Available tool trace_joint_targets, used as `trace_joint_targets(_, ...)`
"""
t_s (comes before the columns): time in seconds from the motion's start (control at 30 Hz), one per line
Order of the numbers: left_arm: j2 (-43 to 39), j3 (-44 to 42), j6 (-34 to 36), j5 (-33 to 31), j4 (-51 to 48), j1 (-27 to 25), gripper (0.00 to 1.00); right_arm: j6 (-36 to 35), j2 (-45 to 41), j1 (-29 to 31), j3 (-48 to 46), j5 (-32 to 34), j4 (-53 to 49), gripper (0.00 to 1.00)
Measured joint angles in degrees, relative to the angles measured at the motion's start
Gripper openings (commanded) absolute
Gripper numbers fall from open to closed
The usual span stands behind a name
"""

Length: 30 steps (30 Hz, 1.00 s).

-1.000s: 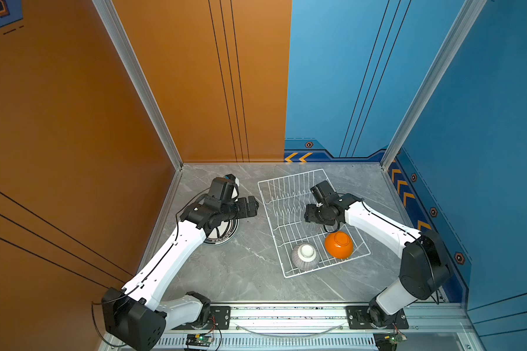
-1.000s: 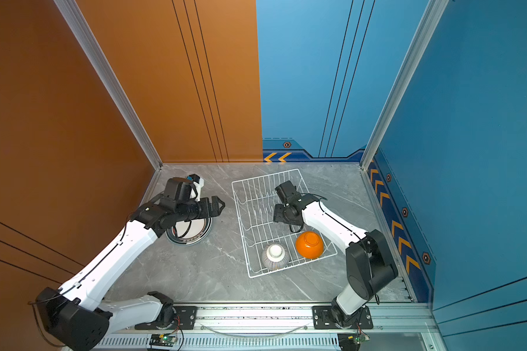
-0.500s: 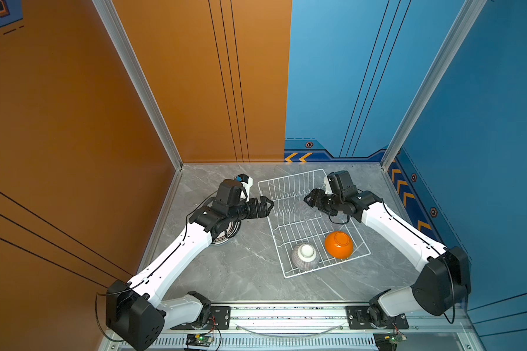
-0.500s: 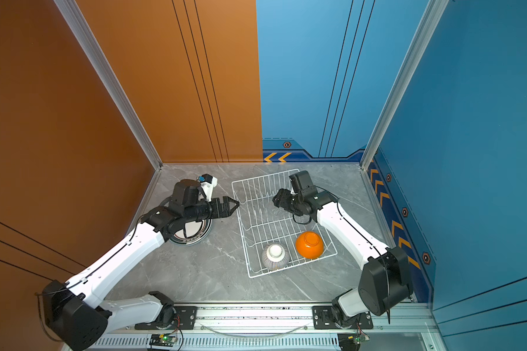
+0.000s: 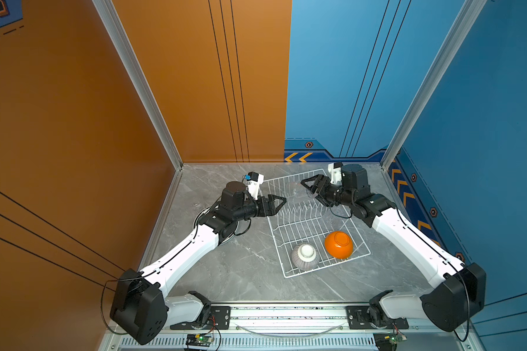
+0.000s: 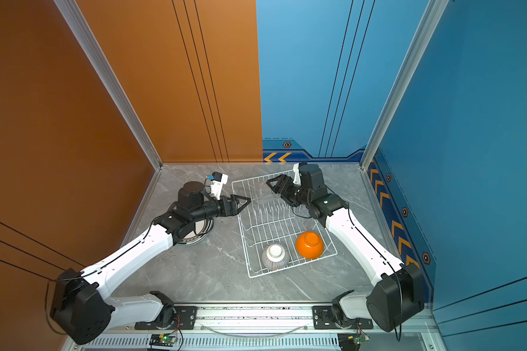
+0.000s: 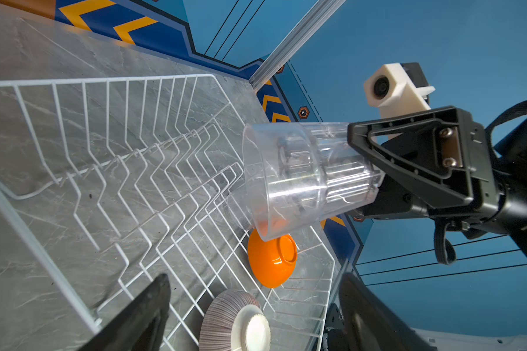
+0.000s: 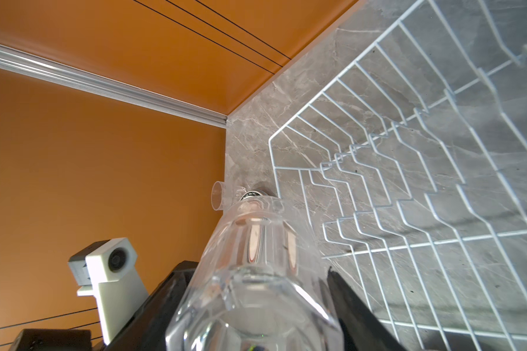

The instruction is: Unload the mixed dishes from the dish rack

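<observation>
Orange bowl point(image 5: 339, 244), striped bowl point(image 5: 305, 256) in rack point(image 5: 298, 225), well apart from R claw's point(image 5: 310, 189) tumbler point(image 7: 286, 182).

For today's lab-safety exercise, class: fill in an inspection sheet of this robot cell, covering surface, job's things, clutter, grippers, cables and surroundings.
Surface: grey marbled table.
Job's things: white dish rack holds an upturned orange bowl and an upturned striped bowl; plates lie left of it under the left arm, a second tumbler near them.
Clutter: nothing seen.
Grippers: left gripper empty, jaws open, at the rack's left edge; right gripper holds a clear tumbler sideways above the rack.
Cables: black cable loop at the left arm's base.
Surroundings: orange wall left, blue wall right.
</observation>
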Motion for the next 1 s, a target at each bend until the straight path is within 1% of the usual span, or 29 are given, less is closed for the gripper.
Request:
trace_joint_targets(0.33, 2.75, 0.0, -1.51, 1.05, 8.26, -0.39, 0.72, 5.01, 0.0, 0.11, -1.57, -1.95, 6.16, 0.52)
trace_joint_targets(0.57, 6.03, 0.0, -3.96, 1.73, 14.27, -0.39, 0.61, 7.08, 0.0, 0.39, -2.58, -2.54, 9.18, 0.52)
trace_joint_targets(0.77, 7.15, 0.28, -5.42, 2.82, 19.39, -0.7, 0.54, 8.55, 0.0, 0.44, -3.93, -3.39, 11.56, 0.52)
trace_joint_targets(1.0, 8.11, 1.09, -5.81, 3.85, 23.1, -1.68, 0.46, 11.06, 0.0, 0.44, -5.16, -4.37, 14.88, 0.52)
